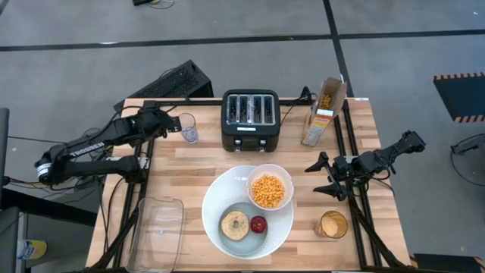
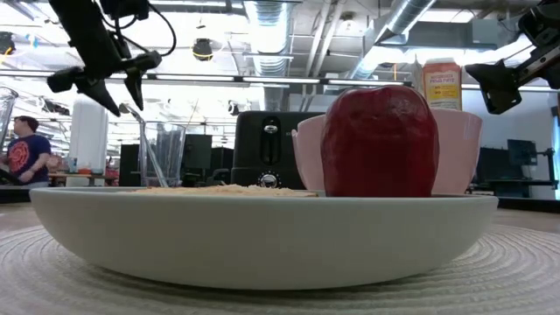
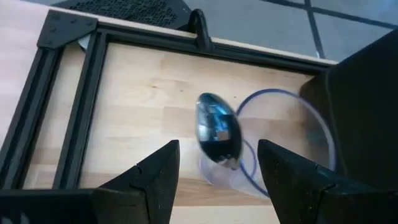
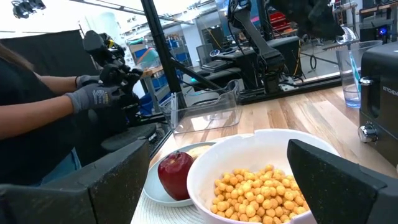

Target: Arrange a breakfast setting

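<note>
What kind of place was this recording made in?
Most likely a robotics lab or workshop, not a home: exposed ceiling ducts overhead, other robot arms on benches in the background, and a gloved person working beside the wooden table.

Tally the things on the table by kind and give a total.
Dishes: 2 (plate, bowl)
Food: 3 (bagel half, apple, cereal box)
Glasses: 2 (one with spoon, one with juice)
Toaster: 1
Clear container: 1
Total: 9
</note>
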